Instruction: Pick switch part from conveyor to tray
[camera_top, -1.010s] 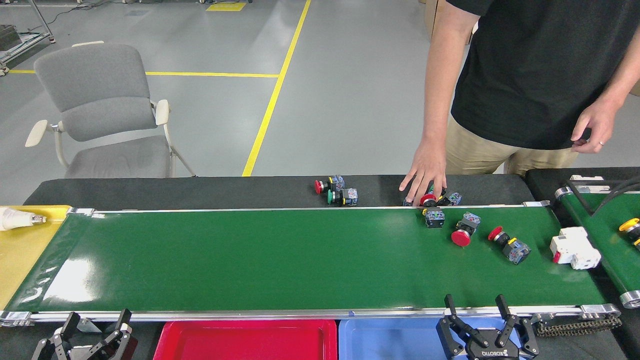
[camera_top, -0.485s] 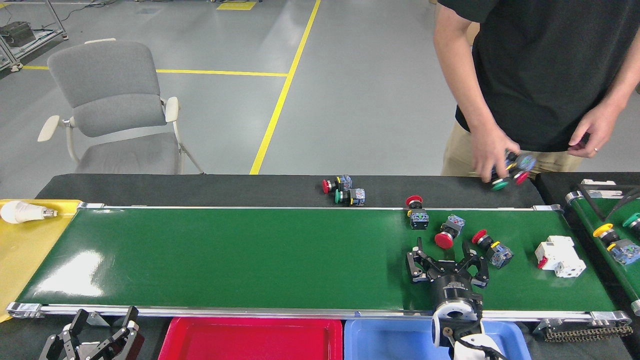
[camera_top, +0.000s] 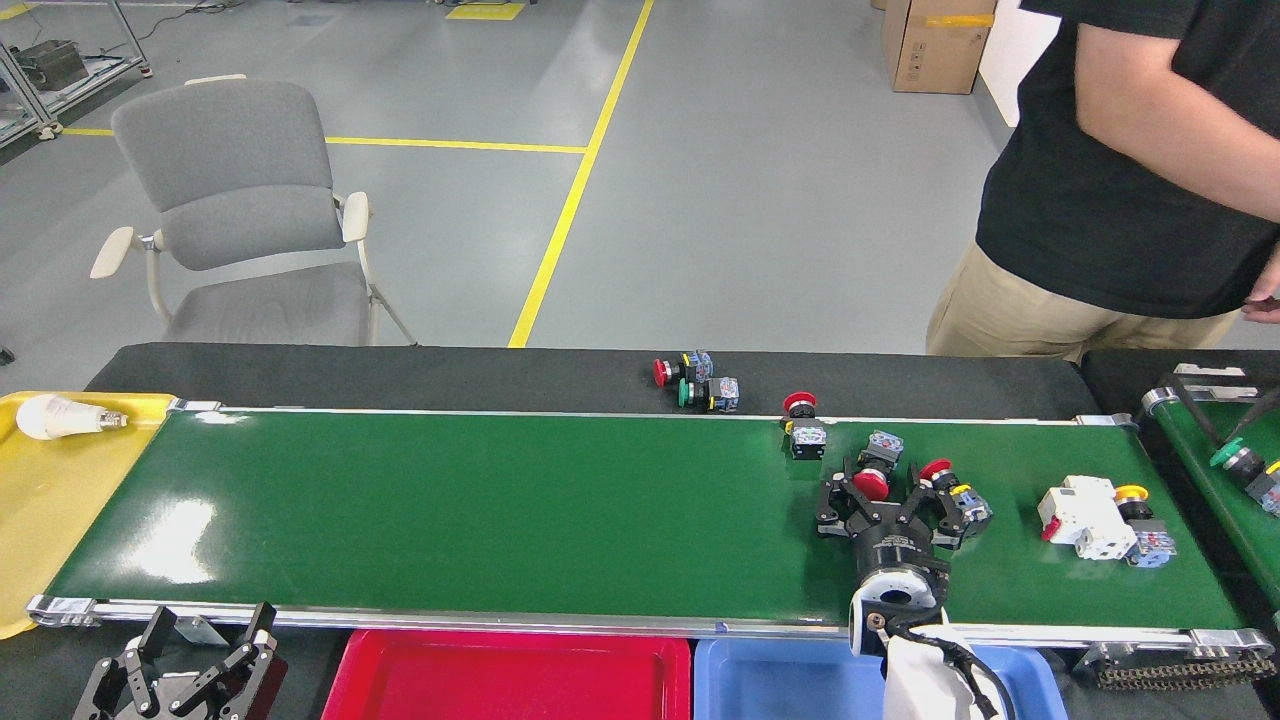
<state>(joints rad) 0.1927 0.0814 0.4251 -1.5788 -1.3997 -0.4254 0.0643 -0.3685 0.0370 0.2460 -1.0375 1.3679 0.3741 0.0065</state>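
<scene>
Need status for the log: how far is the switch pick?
Nothing delivered: red tray and blue tray show no parts. In hand: right tool is open around the red-capped switch on the conveyor, not yet closed. Left: grasp, lift, place in a tray. Left tool is idle.

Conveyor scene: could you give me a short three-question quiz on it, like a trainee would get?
1. True or false: the right gripper is open around a red-capped switch on the conveyor.
2. Which tray holds the light bulb? A) red B) blue C) yellow
3. Fill in: the left gripper sits near the ____ tray.

Key: 1 true. 2 C, the yellow tray. 3 red; the red tray is beside it.
</scene>
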